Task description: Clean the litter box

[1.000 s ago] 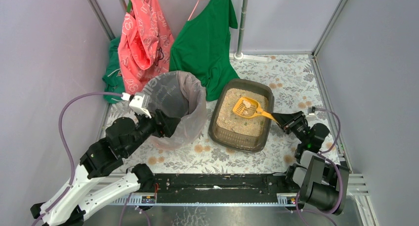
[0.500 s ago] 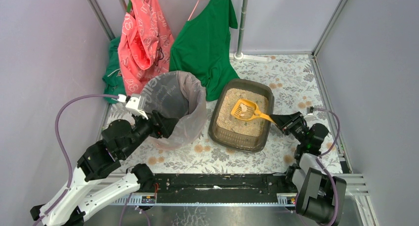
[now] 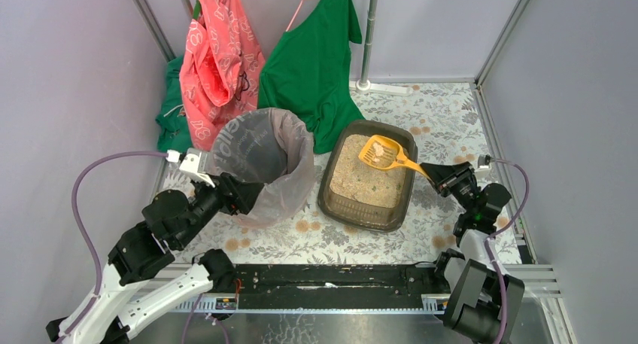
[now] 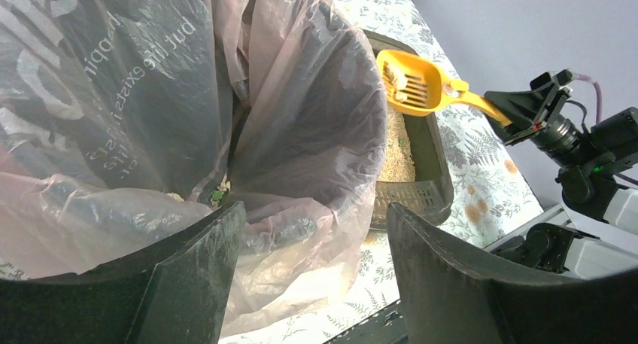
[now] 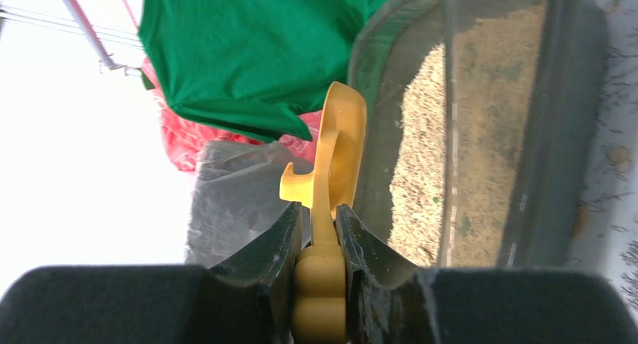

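risk: the bin (image 3: 295, 184), left of centre on the table (image 3: 444, 118), has a slack clear liner that could sag inward and block the drop; a few scraps lie at its bottom. the litter box (image 3: 360, 217), right of centre just beside the bin, holds beige litter. the scoop (image 3: 382, 152), above the box's far right corner, carries pale clumps; tilting it in transit would spill them. the right gripper (image 5: 320, 223) has narrow jaws clamped on the scoop handle. the left gripper (image 3: 246, 193) has wide jaws open and empty above the liner's near edge.
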Action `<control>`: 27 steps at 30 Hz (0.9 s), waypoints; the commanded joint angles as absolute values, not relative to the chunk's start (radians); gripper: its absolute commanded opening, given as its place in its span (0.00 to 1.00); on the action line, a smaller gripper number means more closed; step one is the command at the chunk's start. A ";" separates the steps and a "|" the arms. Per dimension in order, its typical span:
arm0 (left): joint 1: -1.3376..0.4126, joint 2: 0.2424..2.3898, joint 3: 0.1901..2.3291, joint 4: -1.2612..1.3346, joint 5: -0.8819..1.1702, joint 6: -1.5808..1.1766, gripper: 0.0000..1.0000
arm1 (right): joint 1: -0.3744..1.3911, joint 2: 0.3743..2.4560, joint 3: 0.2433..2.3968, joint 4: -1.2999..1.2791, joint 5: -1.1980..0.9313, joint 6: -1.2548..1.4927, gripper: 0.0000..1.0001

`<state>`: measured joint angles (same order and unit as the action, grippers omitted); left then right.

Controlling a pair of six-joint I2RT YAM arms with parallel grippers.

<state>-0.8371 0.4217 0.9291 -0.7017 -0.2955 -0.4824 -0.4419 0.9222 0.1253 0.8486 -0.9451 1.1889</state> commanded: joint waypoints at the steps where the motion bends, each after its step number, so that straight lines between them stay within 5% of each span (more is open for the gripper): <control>1: -0.843 0.406 0.928 -0.722 -0.324 -0.497 0.76 | -0.444 0.871 0.192 1.022 -0.980 1.352 0.00; 7: -0.842 0.399 0.894 -0.684 -0.315 -0.503 0.77 | -0.405 0.700 0.376 0.683 -0.915 1.271 0.00; 21: -0.843 0.377 0.842 -0.647 -0.293 -0.507 0.77 | -0.190 0.761 0.673 0.591 -0.769 1.293 0.00; 27: -0.842 0.358 0.821 -0.645 -0.286 -0.522 0.77 | 0.052 0.839 0.757 0.531 -0.623 1.200 0.00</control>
<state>-0.8371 0.3687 0.8490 -0.6491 -0.2913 -0.5045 -0.0780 0.8043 0.6758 0.5426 -0.7368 1.2663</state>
